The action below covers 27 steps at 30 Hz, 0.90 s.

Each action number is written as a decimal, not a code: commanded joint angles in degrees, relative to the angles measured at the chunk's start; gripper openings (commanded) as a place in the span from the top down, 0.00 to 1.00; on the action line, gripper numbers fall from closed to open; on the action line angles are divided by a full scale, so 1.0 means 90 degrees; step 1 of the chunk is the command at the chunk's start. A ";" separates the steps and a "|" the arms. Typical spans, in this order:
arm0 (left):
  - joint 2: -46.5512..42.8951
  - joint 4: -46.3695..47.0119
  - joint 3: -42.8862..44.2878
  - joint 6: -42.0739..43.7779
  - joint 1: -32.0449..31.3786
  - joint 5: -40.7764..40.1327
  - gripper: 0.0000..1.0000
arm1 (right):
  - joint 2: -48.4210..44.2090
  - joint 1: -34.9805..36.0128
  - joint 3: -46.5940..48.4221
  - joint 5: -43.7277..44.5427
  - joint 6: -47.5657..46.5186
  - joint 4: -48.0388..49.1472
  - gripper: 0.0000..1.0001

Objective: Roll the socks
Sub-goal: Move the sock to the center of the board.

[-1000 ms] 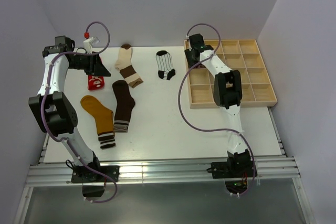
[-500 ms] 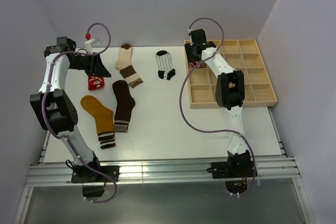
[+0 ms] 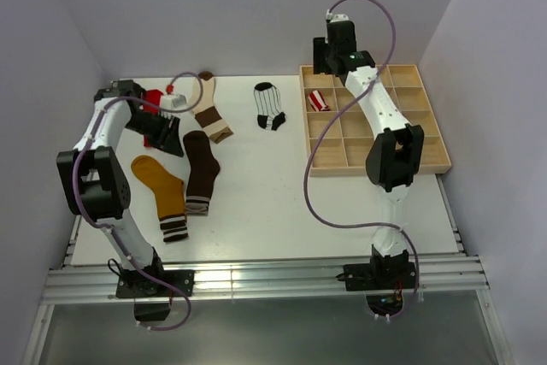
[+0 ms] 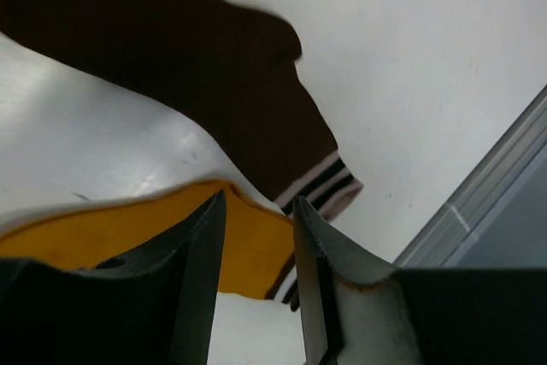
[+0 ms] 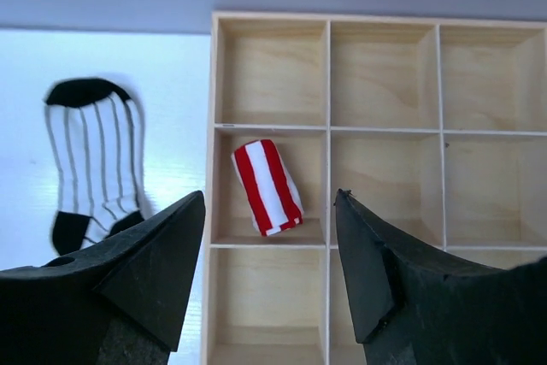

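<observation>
Right gripper (image 5: 269, 201) gapes empty above the striped roll (image 5: 267, 185) in the tray (image 5: 327, 83). Left gripper (image 4: 256, 204), narrowly parted, holds nothing.

Six socks are showing. One, the red-white striped sock (image 3: 318, 101), is sitting rolled in the single wooden tray (image 5: 213, 108). Five are lying outside it on the one bench (image 3: 342, 211): the red patterned sock (image 3: 154, 98), the cream-and-brown sock (image 3: 208, 107), the dark brown sock (image 3: 202, 173), the mustard sock (image 3: 162, 194) and the white black-striped sock (image 3: 270, 106). Two grippers are hanging above: the left gripper (image 4: 258, 203) and the right gripper (image 5: 270, 197).
</observation>
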 commanded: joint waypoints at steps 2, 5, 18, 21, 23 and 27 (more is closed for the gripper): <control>-0.0391 0.0224 -0.0820 0.0197 -0.0776 -0.1215 0.58 | -0.0867 -0.0042 -0.0354 -0.0027 0.0592 0.0223 0.31; -0.0274 0.0625 -0.0997 -0.0096 -0.1246 -0.1354 0.57 | -0.1550 -0.0023 -0.1193 -0.0242 0.0759 0.0553 0.32; 0.0634 0.2022 -0.1006 -0.1474 -0.1940 -0.3199 0.57 | -0.4371 0.0299 -0.4348 -0.0164 0.1150 0.1561 0.34; 0.0800 0.2148 -0.1075 -0.1552 -0.2076 -0.3472 0.56 | -0.4908 0.0358 -0.5031 -0.0154 0.1228 0.1727 0.34; 0.0907 0.2218 -0.1163 -0.1591 -0.2223 -0.3804 0.56 | -0.5144 0.0378 -0.5247 -0.0174 0.1267 0.1805 0.34; 0.1015 0.2218 -0.1319 -0.1766 -0.2350 -0.3932 0.56 | -0.5770 0.0475 -0.5725 -0.0047 0.1238 0.1805 0.34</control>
